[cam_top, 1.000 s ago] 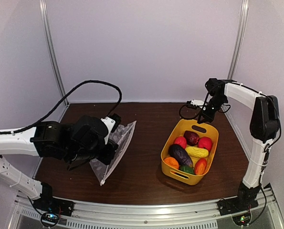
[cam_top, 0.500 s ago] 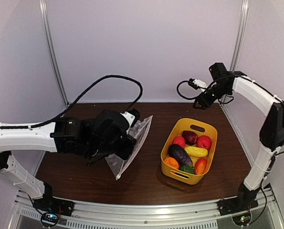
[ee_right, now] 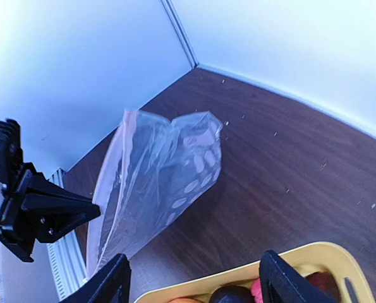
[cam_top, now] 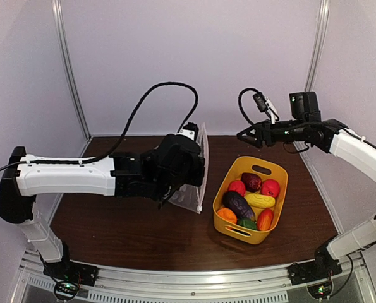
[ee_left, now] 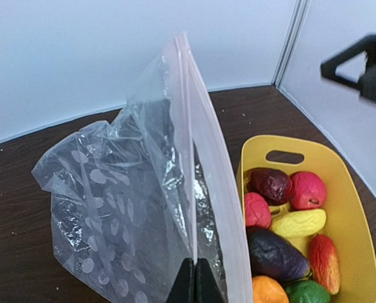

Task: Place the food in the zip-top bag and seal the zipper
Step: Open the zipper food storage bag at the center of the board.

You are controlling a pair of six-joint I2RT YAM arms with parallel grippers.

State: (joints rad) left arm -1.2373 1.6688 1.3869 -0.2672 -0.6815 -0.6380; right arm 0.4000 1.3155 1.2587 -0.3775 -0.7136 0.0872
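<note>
Handling zip-top bag (ee_left: 124, 208): light, limp, slippery
Left fingers (ee_left: 193, 282): clenched on zipper (ee_left: 189, 126)
Right fingers (cam_top: 248, 134): released, empty; take opposite lip

Lab robot cell, white panel walls (cam_top: 194, 63), aluminium base rail (cam_top: 188, 283)

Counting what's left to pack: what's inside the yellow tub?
The yellow tub holds toy food: red, pink, maroon, yellow, purple, orange and green pieces. Anything beneath that pile is covered.
</note>
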